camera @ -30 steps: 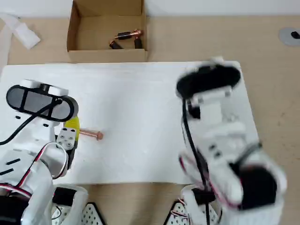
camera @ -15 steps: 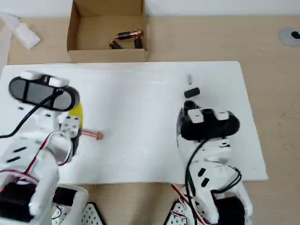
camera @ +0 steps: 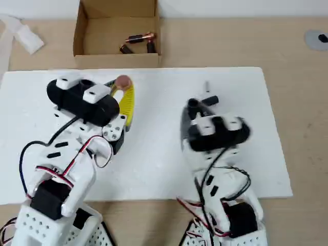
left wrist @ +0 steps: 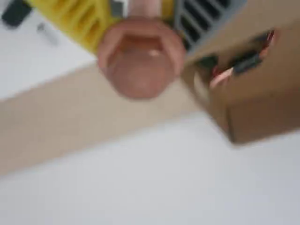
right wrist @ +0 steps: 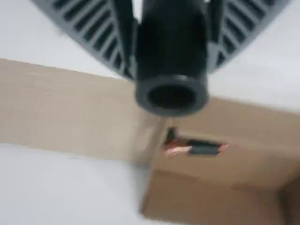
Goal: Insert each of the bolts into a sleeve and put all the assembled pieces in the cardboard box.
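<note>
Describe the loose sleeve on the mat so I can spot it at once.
On the white mat, look toward the far edge, right of centre, beside the right gripper. The loose sleeve is the short black tube lying flat there; its twin, the held sleeve, sits clamped in that gripper.

High view overhead, wrist views share cardboard box (left wrist: 262, 112)

The bolt (left wrist: 140, 61) in the left gripper (camera: 122, 88) is copper pink. That gripper has one yellow finger (camera: 128, 105) and one grey ribbed finger (left wrist: 201, 18). The sleeve (right wrist: 172, 61) in the right gripper (camera: 195, 105) is black, between grey ribbed fingers (right wrist: 84, 23). The box (camera: 78, 36) is brown cardboard, and the pieces (camera: 138, 42) inside it are copper and black. The sheet (camera: 154, 154) is white and the table (camera: 230, 41) is pale tan. The left arm (camera: 82, 164) and right arm (camera: 220, 174) are white with black motors and red, black and white wires.
</note>
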Motion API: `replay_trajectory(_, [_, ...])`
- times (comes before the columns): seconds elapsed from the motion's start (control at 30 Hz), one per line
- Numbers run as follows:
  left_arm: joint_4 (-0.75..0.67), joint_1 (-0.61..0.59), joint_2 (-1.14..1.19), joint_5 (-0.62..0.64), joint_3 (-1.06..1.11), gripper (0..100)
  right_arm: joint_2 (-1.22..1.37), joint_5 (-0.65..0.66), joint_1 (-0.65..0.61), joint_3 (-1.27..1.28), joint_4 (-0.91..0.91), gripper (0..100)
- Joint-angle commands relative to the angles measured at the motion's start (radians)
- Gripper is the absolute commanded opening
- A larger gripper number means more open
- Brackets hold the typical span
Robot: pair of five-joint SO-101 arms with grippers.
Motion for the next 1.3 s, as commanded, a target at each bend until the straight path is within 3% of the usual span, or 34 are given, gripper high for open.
replay_trajectory(0.0, [-0.078, 0.046, -0.004, 0.003, -0.005, 1, -0.074, 0.066, -0.056, 0.010, -0.038, 1.0])
replay_trajectory(0.23, [-0.077, 0.135, -0.015, 0.009, -0.006, 1, -0.117, 0.126, -0.064, 0.104, -0.201, 1.0])
replay_trajectory(0.53, [-0.025, 0.169, -0.016, 0.011, -0.017, 1, -0.114, 0.127, -0.064, 0.113, -0.199, 1.0])
replay_trajectory(0.8, [-0.026, 0.160, -0.008, 0.011, -0.017, 1, -0.116, -0.028, -0.070, -0.012, 0.072, 1.0])
replay_trajectory(1.0, [-0.026, 0.160, -0.007, 0.009, -0.009, 1, -0.119, -0.043, -0.130, -0.148, 0.342, 1.0])
replay_trajectory(1.17, [-0.026, 0.164, -0.007, 0.017, -0.009, 1, -0.119, -0.086, -0.136, -0.209, 0.391, 1.0])
replay_trajectory(1.27, [-0.028, 0.167, -0.007, 0.091, -0.017, 1, -0.119, -0.106, -0.136, -0.217, 0.391, 1.0])
